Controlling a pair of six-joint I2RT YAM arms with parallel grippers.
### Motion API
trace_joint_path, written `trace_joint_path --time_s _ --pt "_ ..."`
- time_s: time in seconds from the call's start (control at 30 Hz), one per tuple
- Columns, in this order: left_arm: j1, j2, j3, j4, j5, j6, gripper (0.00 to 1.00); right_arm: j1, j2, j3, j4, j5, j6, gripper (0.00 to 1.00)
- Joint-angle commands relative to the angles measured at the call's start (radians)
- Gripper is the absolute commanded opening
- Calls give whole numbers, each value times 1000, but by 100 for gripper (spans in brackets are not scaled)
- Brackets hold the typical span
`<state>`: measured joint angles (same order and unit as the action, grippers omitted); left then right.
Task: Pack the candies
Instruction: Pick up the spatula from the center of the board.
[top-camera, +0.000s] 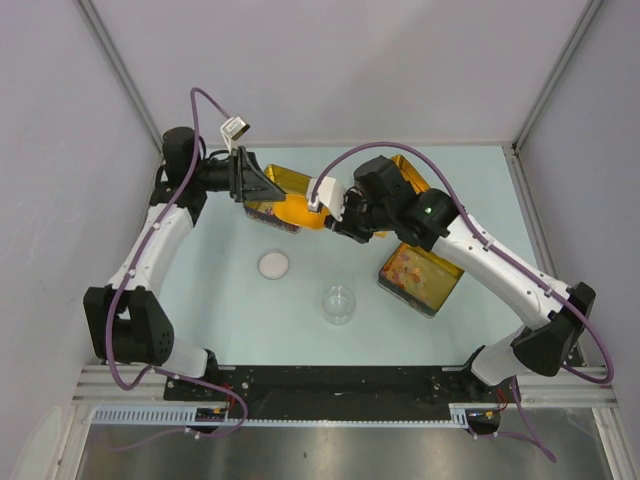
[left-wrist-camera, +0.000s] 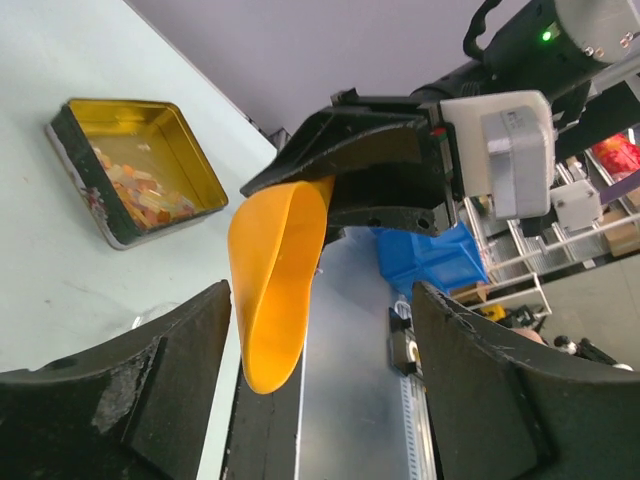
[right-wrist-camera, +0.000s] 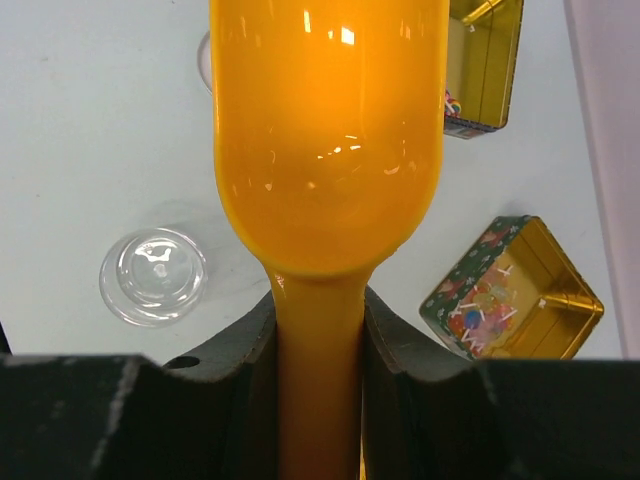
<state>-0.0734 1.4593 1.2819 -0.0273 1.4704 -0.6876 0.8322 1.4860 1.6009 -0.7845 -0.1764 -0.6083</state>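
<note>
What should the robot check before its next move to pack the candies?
1. Grip: right end effector shut on the orange scoop handle: ok.
2. Supply: candies lie in the open gold tin: ok.
3. Load: scoop bowl is empty: not ok.
4. Target: clear cup upright, white lid lying apart from it: ok.
5. Spare arm: left end effector open, gripping nothing: ok.
</note>
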Motion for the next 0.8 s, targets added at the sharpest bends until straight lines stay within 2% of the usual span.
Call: trace_joint_path --time_s 0.0,0.2,0.33,0.5,0.77 --pt "-31 -20 -24 23 57 23 76 5 -46 31 44 35 -21 4" --pt "-60 -11 -49 55 50 23 67 21 -35 51 45 71 -30 4" --pt "-71 -1 -50 55 50 23 52 34 -27 62 42 87 -34 4" --pt "-88 6 -61 56 50 23 45 39 -18 76 45 106 -36 4" --pt "-94 18 -59 38 70 25 23 44 3 114 36 147 -54 4"
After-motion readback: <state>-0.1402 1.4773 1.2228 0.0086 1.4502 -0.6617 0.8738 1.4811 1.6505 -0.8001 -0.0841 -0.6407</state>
